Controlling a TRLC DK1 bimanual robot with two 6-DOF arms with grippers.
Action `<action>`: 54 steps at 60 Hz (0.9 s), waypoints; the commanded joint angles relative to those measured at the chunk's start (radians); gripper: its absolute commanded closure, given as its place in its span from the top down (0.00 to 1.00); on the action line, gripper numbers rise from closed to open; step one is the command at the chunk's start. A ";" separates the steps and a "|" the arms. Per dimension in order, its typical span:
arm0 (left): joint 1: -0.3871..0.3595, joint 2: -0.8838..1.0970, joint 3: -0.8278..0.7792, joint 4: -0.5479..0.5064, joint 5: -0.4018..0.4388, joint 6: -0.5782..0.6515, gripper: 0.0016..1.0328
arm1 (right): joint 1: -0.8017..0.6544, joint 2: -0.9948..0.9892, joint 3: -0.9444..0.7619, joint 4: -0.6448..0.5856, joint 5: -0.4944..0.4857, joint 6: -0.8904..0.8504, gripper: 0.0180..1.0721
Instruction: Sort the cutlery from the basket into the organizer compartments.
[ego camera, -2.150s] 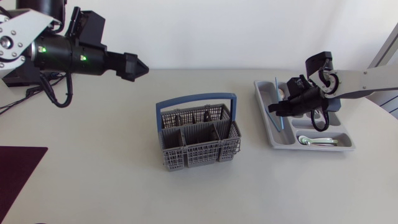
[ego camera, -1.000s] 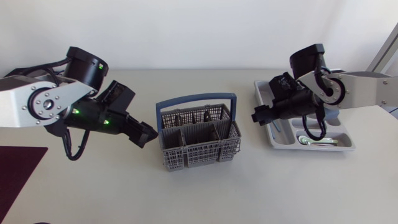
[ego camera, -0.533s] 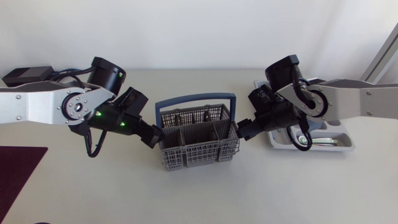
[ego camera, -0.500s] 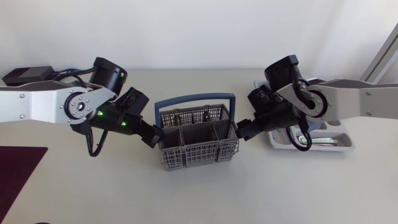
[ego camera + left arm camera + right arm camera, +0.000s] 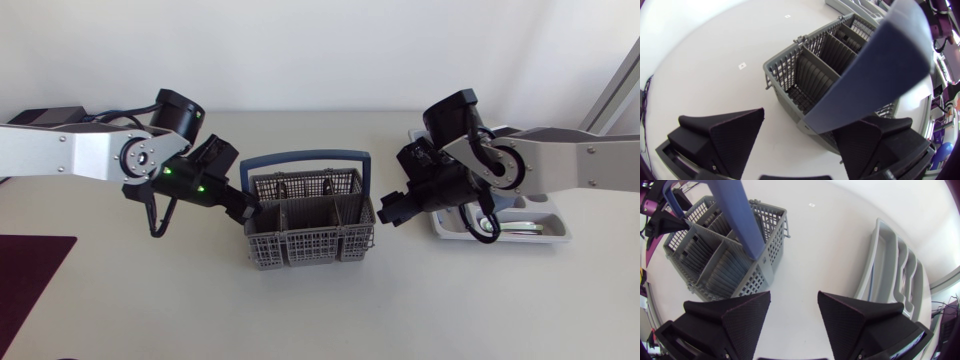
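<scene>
The grey cutlery basket (image 5: 310, 228) with a blue handle (image 5: 300, 160) stands mid-table. My left gripper (image 5: 246, 208) is at its left end, open. In the left wrist view the basket's (image 5: 805, 85) near corner lies between the left gripper's (image 5: 800, 145) wide-apart fingers, with the handle (image 5: 875, 65) arching over one of them. My right gripper (image 5: 388, 212) is open just off the basket's right end. In the right wrist view nothing is between the right gripper's (image 5: 794, 315) fingers, and the basket (image 5: 725, 255) is ahead to one side. The grey organizer (image 5: 555, 228) lies at the right, partly hidden by my right arm; its compartments (image 5: 900, 275) show in the right wrist view.
A dark red mat (image 5: 30, 280) lies at the table's front left corner. A flat black box (image 5: 40, 116) sits at the back left, behind my left arm. Bare tabletop stretches in front of the basket.
My left gripper came down and in from the left to the basket's left end. The basket has shifted a little to the left. My right gripper swung from the organizer to the basket's right end.
</scene>
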 commanded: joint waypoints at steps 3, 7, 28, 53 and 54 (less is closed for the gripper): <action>0.035 -0.118 -0.031 -0.046 0.079 0.024 0.62 | -0.017 -0.006 -0.029 -0.001 0.007 -0.015 0.65; 0.035 -0.198 -0.059 -0.069 0.141 0.033 0.57 | -0.022 -0.009 -0.039 0.005 0.007 -0.021 0.65; 0.057 -0.325 -0.166 -0.122 0.170 0.111 0.03 | 0.009 -0.067 -0.083 0.012 -0.008 -0.025 0.63; 0.021 -0.092 -0.180 -0.074 0.113 0.180 0.03 | 0.055 -0.017 -0.065 0.039 -0.059 -0.038 0.05; 0.018 -0.089 -0.178 -0.071 0.113 0.180 0.03 | 0.058 -0.015 -0.063 0.041 -0.057 -0.038 0.05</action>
